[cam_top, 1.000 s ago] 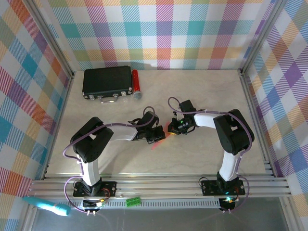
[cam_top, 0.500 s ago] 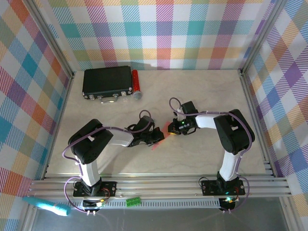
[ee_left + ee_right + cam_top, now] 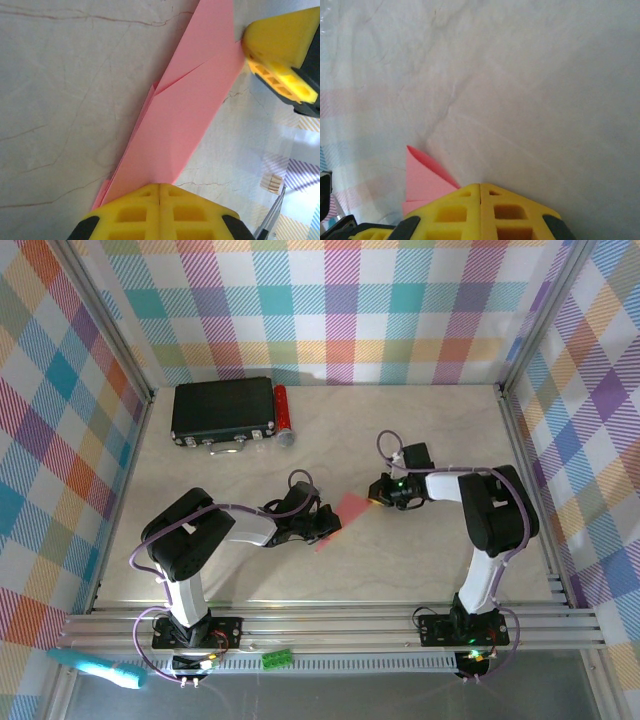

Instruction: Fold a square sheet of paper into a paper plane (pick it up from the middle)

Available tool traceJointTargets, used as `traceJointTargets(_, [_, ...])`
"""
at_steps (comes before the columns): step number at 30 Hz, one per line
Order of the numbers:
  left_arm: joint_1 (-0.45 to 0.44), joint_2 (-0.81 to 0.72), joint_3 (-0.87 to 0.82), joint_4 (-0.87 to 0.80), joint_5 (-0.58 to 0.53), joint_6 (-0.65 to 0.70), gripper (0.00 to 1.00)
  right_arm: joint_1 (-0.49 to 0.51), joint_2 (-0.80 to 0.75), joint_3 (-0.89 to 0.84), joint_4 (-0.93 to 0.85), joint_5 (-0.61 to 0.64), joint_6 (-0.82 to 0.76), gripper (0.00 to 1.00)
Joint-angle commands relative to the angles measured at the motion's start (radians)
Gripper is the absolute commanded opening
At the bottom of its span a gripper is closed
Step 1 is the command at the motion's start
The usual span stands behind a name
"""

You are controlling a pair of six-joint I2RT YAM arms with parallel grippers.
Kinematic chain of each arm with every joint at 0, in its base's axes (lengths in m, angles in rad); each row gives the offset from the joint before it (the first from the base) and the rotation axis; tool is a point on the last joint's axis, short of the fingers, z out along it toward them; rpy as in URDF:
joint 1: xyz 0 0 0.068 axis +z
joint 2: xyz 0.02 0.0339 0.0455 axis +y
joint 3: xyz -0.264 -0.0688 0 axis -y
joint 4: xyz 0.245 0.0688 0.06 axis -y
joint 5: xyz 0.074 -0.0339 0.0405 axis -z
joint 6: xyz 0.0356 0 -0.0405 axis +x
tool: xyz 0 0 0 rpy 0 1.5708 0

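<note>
Paper is what lies under me: a sheet of thin pink-red paper (image 3: 350, 510), creased into a long narrow shape with layered flaps. It lies flat on the pale marbled table (image 3: 420, 420), well apart from the black hard case (image 3: 222, 410), nearer my bases than the case and off to its right. My left pincer (image 3: 160, 192) comes at it from the case's side, yellow fingers closed tight together at the sheet's narrow end. The paper runs right up beneath the tips, but I cannot tell whether I pinch a layer or merely press it down. My right pincer (image 3: 480, 192), on the side away from the case, is likewise closed finger against finger, with a folded corner poking out beside its tip. I judge the sheet nearly weightless and limp, apt to slide on the smooth top or spring open at its creases, and quick to crumple if squeezed by a loose edge. The best hold, I think, is on the centre crease at mid-length, where the layers lie thickest and stiffest.
</note>
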Motion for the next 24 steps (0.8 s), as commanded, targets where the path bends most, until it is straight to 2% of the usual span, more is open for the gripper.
traceJointTargets(1, [-0.017, 0.026, -0.033, -0.245, 0.007, -0.001, 0.0, -0.029, -0.027, 0.021, -0.057, 0.119, -0.045, 0.01])
traceJointTargets(5, [-0.015, -0.036, 0.059, -0.288, 0.011, 0.027, 0.02, -0.028, -0.129, 0.016, -0.109, 0.098, -0.039, 0.04])
traceJointTargets(9, [-0.004, -0.113, 0.143, -0.341, 0.001, 0.063, 0.17, -0.019, -0.227, 0.012, -0.195, 0.107, -0.013, 0.08])
traceJointTargets(15, [0.05, -0.225, 0.146, -0.373, 0.018, 0.12, 0.46, 0.042, -0.333, 0.0, -0.342, 0.221, 0.088, 0.27])
traceJointTargets(21, [0.137, -0.357, 0.076, -0.506, -0.058, 0.225, 0.66, 0.16, -0.381, 0.005, -0.417, 0.294, 0.197, 0.39])
traceJointTargets(24, [0.199, -0.432, 0.014, -0.542, -0.086, 0.258, 0.75, 0.232, -0.372, 0.025, -0.45, 0.331, 0.239, 0.4])
